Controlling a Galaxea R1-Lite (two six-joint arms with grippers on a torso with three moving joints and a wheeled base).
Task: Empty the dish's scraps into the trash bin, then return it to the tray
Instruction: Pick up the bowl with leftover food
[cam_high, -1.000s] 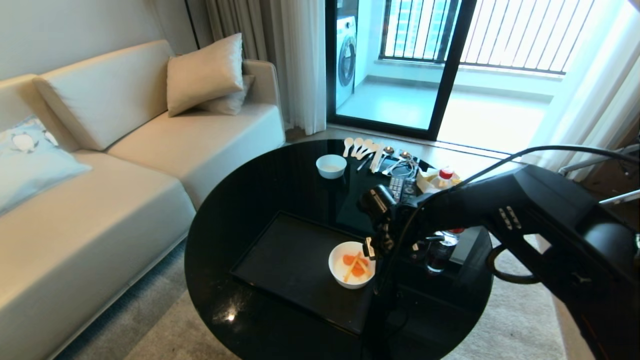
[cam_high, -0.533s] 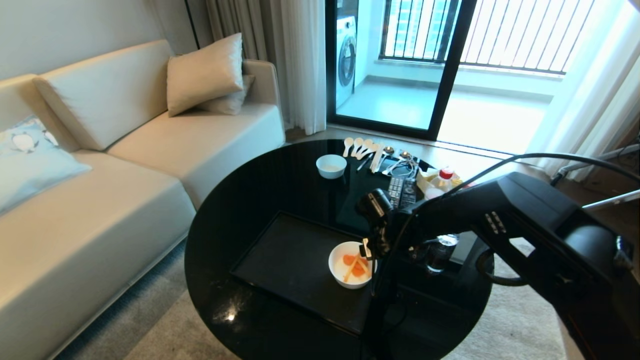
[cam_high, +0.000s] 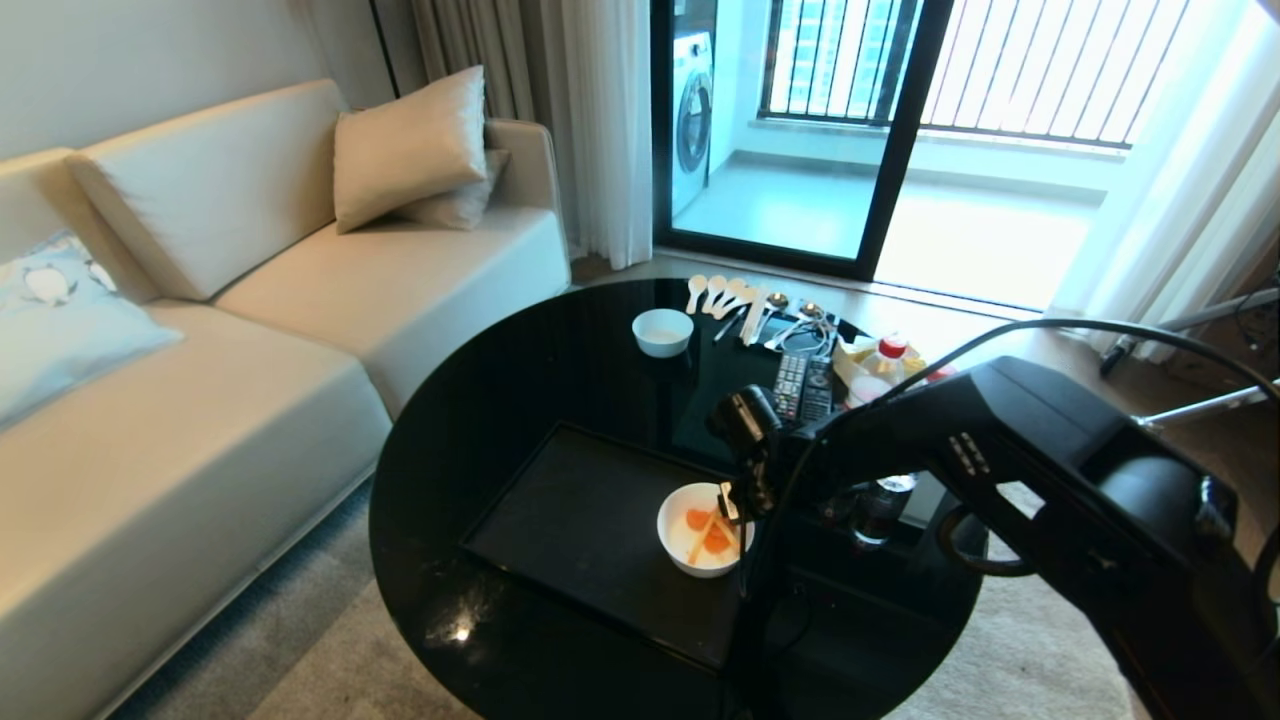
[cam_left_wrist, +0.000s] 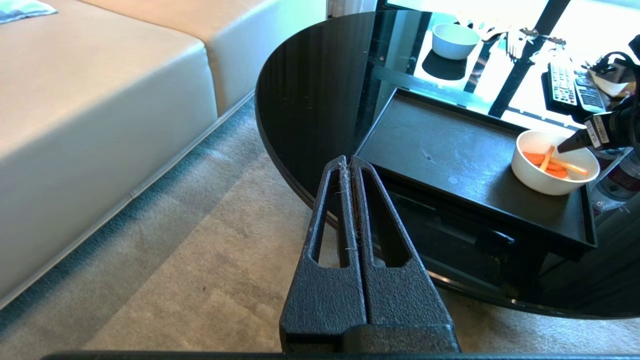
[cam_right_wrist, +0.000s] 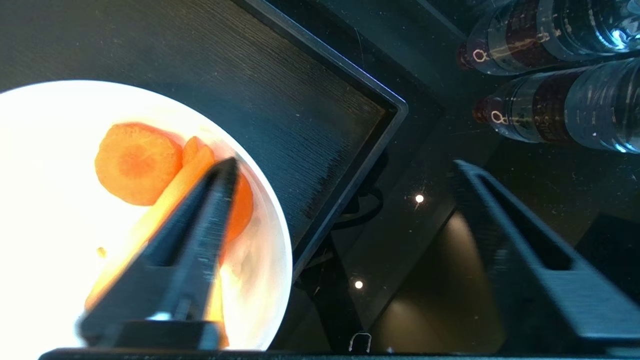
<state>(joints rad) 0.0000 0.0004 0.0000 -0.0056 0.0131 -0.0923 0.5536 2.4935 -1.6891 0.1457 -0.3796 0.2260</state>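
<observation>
The dish (cam_high: 683, 558), a white bowl, sits at the right end of the black tray (cam_high: 580, 520). In it lie the scraps (cam_high: 708, 533), orange slices and pale strips. My right gripper (cam_high: 740, 500) is open and straddles the dish's right rim. In the right wrist view, the right gripper (cam_right_wrist: 345, 164) has one finger (cam_right_wrist: 200, 225) over the scraps (cam_right_wrist: 137, 162) and the other finger (cam_right_wrist: 520, 240) outside, over the tabletop. My left gripper (cam_left_wrist: 347, 159) is shut on nothing, parked low by the table's edge over the carpet. The trash bin is out of view.
The tray lies on a round glossy black table (cam_high: 480, 400). A smaller white bowl (cam_high: 662, 332), spoons (cam_high: 725, 292) and remote controls (cam_high: 803, 380) stand at its far side. Bottles (cam_right_wrist: 550, 110) stand just right of the tray. A beige sofa (cam_high: 200, 400) is on the left.
My right arm has edged left and sunk a little at the dish's right rim. The dish and the left arm have not moved.
</observation>
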